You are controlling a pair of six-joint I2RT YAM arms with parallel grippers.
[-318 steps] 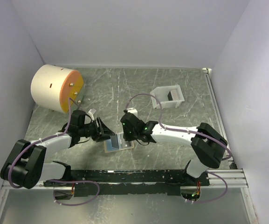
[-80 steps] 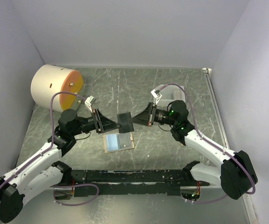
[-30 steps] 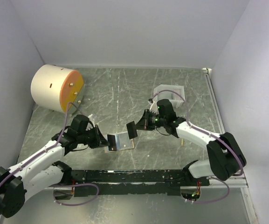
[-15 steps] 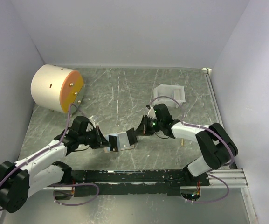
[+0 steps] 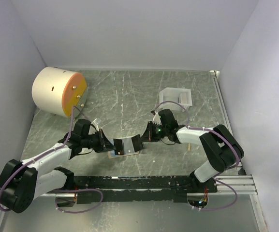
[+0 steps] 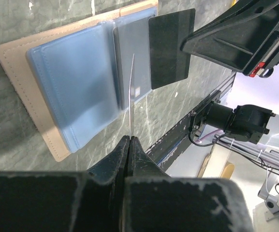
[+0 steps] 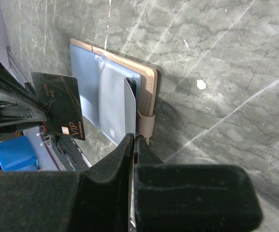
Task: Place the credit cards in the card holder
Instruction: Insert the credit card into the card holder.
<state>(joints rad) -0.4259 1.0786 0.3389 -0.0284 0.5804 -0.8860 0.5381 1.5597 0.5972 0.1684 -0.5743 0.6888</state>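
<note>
Left gripper (image 6: 129,140): jaws pinched tight on the long edge of a credit card (image 7: 62,108), black with gold lines and "VIP" print. Right gripper (image 7: 133,137): likewise clamped on a second card (image 6: 170,48), plain matte black. Both cards hang close above the card holder (image 6: 23,82); whether they touch it, cannot tell.

Cards look thin, stiff, light and slick-faced. An edge grip suits them and leaves the leading edge free.

Holder lies open on the marbled green table (image 7: 216,72). Tan stitched leather outside, glossy grey-blue pockets (image 6: 71,92) inside. Soft and light, so it may slide when a card pushes in.
</note>
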